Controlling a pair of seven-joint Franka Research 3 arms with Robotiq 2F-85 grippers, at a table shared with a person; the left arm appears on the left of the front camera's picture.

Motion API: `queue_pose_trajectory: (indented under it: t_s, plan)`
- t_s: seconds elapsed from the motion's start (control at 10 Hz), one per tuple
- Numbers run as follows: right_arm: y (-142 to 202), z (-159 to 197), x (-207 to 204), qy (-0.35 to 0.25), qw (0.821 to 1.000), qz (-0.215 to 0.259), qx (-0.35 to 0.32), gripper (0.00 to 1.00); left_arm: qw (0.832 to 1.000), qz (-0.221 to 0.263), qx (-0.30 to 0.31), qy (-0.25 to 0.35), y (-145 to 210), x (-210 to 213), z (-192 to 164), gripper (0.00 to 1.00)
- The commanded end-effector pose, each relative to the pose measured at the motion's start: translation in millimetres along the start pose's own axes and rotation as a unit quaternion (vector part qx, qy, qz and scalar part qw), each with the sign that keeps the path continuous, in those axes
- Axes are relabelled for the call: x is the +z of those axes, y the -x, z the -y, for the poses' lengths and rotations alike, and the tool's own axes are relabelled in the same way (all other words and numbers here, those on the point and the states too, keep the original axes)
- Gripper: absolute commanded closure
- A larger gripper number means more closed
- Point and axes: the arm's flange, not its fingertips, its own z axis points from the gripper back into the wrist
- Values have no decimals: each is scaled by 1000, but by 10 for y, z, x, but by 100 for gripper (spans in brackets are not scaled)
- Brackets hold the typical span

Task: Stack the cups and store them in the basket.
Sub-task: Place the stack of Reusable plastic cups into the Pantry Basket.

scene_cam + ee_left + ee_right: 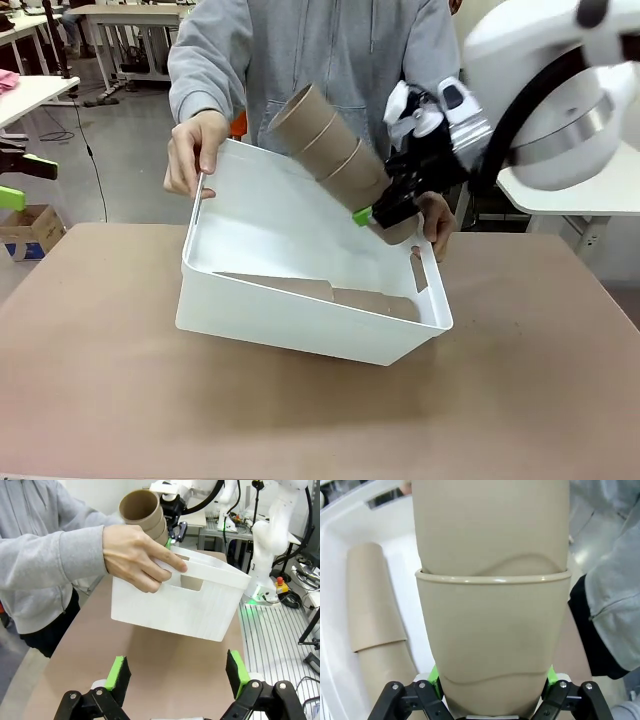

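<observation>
A person's two hands (pixel 190 150) hold the white basket (pixel 300 325) tilted above the table. A stack of nested tan cups (pixel 330 150) hangs slanted over the basket's far right corner, its open end pointing up and left. My right gripper (pixel 385 215) is shut on the stack's lower end. In the right wrist view the stack (pixel 492 605) rises between the green pads (pixel 434 680). Another stack of cups (pixel 345 295) lies on its side on the basket floor (pixel 370 625). My left gripper (pixel 177 680) stands open above the table, short of the basket (pixel 200 605), with nothing between its fingers.
The brown table (pixel 120 390) spreads around the basket. A person in a grey sweatshirt (pixel 330 50) stands at the far edge. White tables (pixel 30 95) and a cardboard box (pixel 30 230) lie beyond on the left.
</observation>
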Motion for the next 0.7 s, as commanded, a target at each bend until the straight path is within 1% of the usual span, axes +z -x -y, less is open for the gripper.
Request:
queue_pose_trajectory:
  t_s: [0.0, 0.2, 0.3, 0.6]
  plan:
    - [-121, 95, -213, 4, 999, -40, -17, 17, 1000, 13, -4, 1, -18, 6, -1, 0]
    - [-66, 70, -298, 10, 997, -72, -11, 17, 1000, 13, -4, 1, -18, 6, -1, 0]
    - [-42, 50, -329, 5, 997, -80, -6, 17, 1000, 13, -4, 1, -18, 6, -1, 0]
    - [0, -40, -420, -22, 996, -81, 19, 17, 1000, 13, -4, 1, -18, 6, -1, 0]
